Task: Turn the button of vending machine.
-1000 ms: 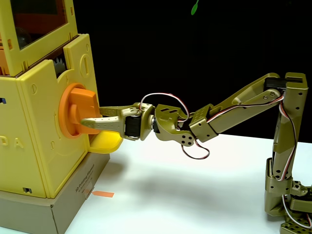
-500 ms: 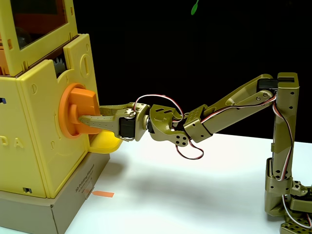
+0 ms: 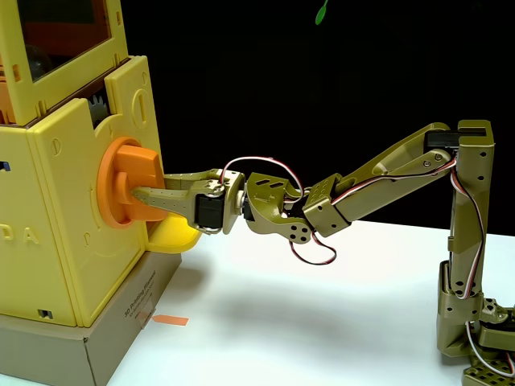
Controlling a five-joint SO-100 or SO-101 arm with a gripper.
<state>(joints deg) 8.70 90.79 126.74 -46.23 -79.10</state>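
Fixed view: vending machine (image 3: 72,201) stands at the tabletop's left edge, its orange button (image 3: 129,183) on the side wall facing the arm. Over the last second the arm has barely moved, while the gripper (image 3: 143,195) stays clenched on the button's bar. Judgement: turning is not yet under way, and the bar's angle shows little change.

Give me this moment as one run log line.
phase: grasp | gripper: fingers on button bar | vending machine: upright | turn: not confirmed
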